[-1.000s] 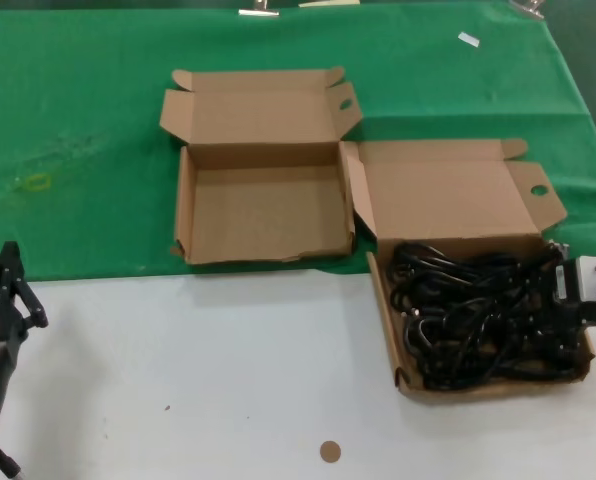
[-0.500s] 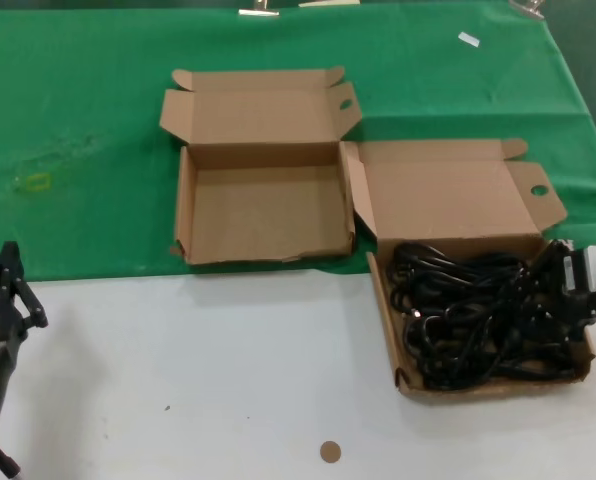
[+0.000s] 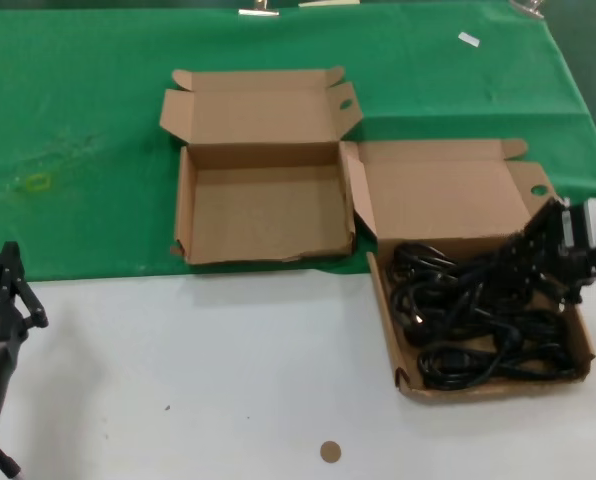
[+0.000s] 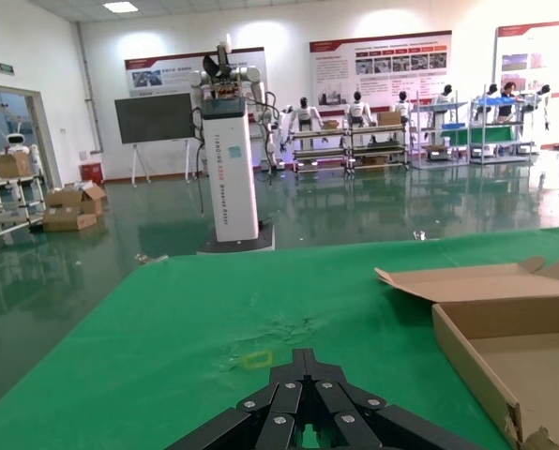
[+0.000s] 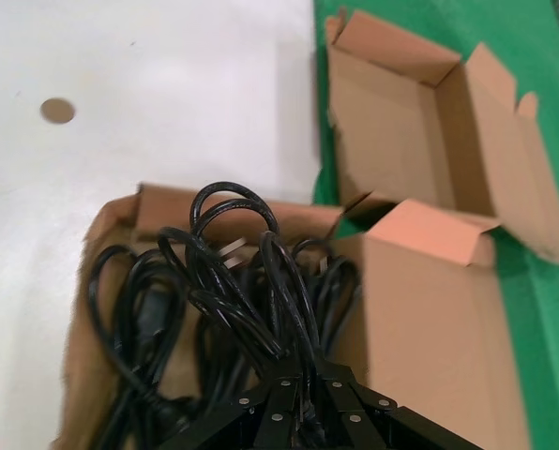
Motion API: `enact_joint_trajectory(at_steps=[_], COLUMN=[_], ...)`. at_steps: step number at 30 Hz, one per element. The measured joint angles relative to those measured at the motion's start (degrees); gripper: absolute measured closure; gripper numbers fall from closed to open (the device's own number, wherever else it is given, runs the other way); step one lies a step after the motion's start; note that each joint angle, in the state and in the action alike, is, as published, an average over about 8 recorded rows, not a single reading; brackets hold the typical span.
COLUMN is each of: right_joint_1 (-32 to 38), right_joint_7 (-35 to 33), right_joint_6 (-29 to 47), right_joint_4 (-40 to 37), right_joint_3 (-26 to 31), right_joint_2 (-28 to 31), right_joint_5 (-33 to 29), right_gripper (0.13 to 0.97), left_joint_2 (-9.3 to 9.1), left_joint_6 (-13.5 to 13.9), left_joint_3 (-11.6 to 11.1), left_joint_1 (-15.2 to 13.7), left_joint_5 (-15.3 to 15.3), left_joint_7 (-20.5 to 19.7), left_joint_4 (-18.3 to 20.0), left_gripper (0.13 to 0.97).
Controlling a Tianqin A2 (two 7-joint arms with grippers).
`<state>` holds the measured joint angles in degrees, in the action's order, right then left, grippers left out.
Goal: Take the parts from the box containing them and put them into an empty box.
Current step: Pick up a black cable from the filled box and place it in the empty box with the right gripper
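Observation:
The box containing the parts sits open at the right, its lid standing behind it. Black coiled cords fill it. My right gripper hangs over the box's far right corner, shut on a cord bundle whose loops are drawn up above the rest. In the right wrist view the loops hang from the right gripper. The empty box lies open to the left on the green cloth, also seen as the empty box. My left gripper is parked shut at the near left, holding nothing.
Green cloth covers the far half of the table, white tabletop the near half. A small brown disc lies near the front edge. The two boxes stand almost touching, corner to corner.
My right gripper has risen and moved toward the lid with a cord bundle in it, pulling loops up from the box's right side. The left arm has not moved.

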<state>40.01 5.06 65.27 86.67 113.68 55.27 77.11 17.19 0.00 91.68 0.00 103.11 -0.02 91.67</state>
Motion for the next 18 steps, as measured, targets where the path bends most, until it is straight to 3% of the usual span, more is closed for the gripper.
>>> enact_joint_trajectory(at_steps=[9,18], right_joint_1=[5.90,13.10], right_joint_7=[1.73,3.48], right_joint_6=[2.37,2.95], right_joint_4=[-0.36,-3.04], right_joint_3=[1.06,4.07], right_joint_2=[-3.20,-10.92], right_joint_5=[-1.79,-5.32], right_gripper=[0.937,0.937], left_joint_2=[0.00,0.00], left_joint_6=[0.00,0.00], left_joint_3=[0.00,0.00], left_joint_1=[0.00,0.00], left_joint_5=[0.00,0.00], left_joint_7=[0.00,0.00], left_joint_4=[0.00,0.00], left_gripper=[0.953,0.953])
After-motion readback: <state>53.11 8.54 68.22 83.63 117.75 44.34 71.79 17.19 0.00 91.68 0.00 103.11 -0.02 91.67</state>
